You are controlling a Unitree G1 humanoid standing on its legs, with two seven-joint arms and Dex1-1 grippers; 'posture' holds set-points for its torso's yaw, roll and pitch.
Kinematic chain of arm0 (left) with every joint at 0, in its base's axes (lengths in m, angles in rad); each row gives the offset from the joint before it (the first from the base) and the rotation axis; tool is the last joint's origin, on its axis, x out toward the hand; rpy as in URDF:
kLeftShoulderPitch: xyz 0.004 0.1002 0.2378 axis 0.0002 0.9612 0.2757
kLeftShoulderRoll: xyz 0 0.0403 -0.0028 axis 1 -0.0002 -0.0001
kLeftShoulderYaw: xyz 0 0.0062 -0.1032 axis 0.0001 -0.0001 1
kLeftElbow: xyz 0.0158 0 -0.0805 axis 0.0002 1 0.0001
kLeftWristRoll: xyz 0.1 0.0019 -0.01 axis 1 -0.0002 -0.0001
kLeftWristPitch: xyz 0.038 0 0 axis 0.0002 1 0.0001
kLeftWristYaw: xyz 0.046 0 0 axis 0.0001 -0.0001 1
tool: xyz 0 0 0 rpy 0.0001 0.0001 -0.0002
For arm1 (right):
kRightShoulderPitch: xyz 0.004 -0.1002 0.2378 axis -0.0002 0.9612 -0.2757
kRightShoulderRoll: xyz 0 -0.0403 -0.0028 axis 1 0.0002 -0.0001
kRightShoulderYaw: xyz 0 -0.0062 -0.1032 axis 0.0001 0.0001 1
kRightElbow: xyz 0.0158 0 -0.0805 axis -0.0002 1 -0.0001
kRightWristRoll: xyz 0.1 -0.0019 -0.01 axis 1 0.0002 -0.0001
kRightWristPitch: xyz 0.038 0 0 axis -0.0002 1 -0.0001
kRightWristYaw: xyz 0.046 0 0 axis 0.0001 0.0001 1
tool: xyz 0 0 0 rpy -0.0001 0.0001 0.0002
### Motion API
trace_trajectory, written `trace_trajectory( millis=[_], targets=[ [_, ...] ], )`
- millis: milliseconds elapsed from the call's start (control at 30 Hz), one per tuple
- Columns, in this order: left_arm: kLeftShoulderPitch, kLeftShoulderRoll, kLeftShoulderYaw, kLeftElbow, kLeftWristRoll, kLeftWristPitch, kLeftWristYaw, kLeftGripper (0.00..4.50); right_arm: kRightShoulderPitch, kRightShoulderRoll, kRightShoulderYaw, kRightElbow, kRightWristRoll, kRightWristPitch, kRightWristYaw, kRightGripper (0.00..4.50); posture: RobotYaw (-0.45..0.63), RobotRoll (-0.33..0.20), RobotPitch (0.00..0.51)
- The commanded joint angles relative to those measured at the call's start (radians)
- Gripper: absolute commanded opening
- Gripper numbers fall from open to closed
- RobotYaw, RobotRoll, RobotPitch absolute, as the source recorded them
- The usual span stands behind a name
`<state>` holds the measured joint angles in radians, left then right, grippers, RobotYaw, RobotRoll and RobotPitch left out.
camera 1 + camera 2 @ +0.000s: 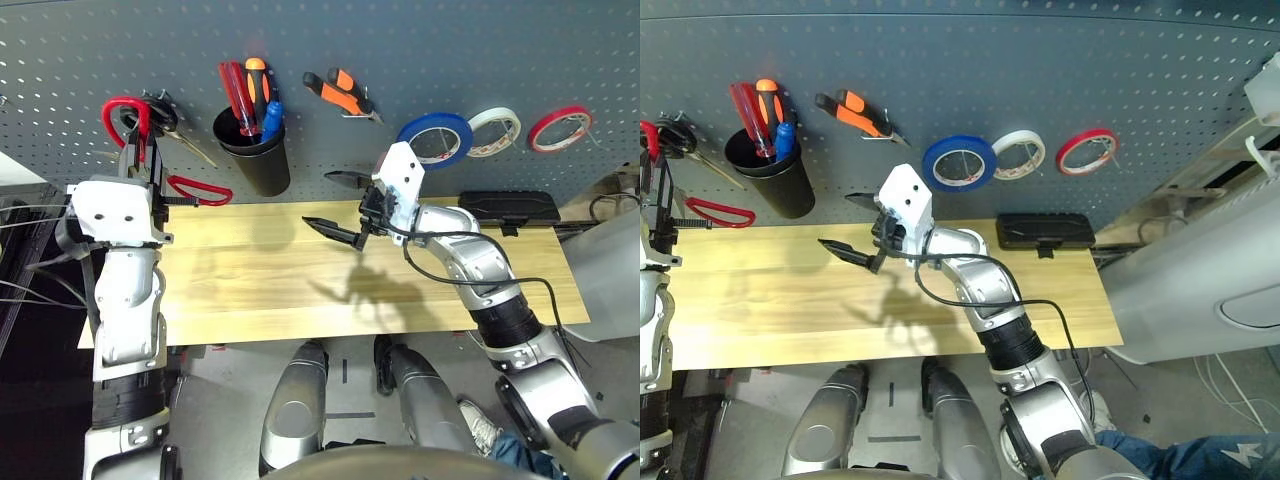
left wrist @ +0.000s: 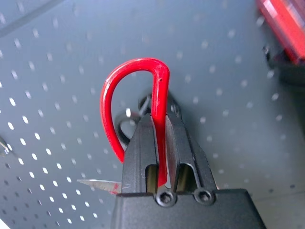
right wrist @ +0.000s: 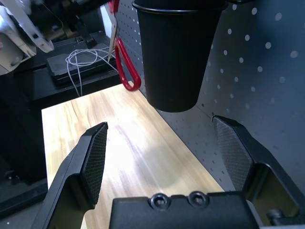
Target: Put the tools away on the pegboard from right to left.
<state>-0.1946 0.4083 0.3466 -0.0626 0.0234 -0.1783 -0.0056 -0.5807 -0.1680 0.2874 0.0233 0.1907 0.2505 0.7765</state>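
Red-handled scissors [image 1: 150, 150], one loop clenched in the left gripper [image 2: 162, 157], stand upright against the pegboard [image 1: 400, 50], left of the black cup [image 1: 255, 155]; right gripper [image 1: 345, 205] hangs spread, empty.

No readable text, labels, brand names, numbers or signs appear anywhere: not on the dark grey-blue perforated pegboard [image 1: 400, 50], the tools hanging on it, the black plastic cup [image 1: 254, 150], or the pale wooden worktop [image 1: 300, 290] below the pegboard.
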Motion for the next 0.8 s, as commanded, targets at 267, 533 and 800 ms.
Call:
trace_trajectory(
  millis=[267,533,800],
  targets=[
    [-0.016,-0.002,-0.02,0.118,-0.015,0.014,-0.019,1.12,0.017,0.002,-0.016,0.028,-0.018,-0.026,-0.046,4.5,0.16,0.0,0.231],
    [0.116,-0.028,-0.136,0.098,0.05,-0.143,-0.066,3.84,0.103,0.015,-0.109,0.171,-0.028,-0.021,-0.192,4.5,0.14,0.0,0.232],
    [0.121,-0.091,-0.187,0.307,0.01,0.048,-0.108,4.49,0.088,0.022,-0.264,0.417,-0.034,0.014,-0.42,4.5,0.13,0.0,0.241]
  ],
)
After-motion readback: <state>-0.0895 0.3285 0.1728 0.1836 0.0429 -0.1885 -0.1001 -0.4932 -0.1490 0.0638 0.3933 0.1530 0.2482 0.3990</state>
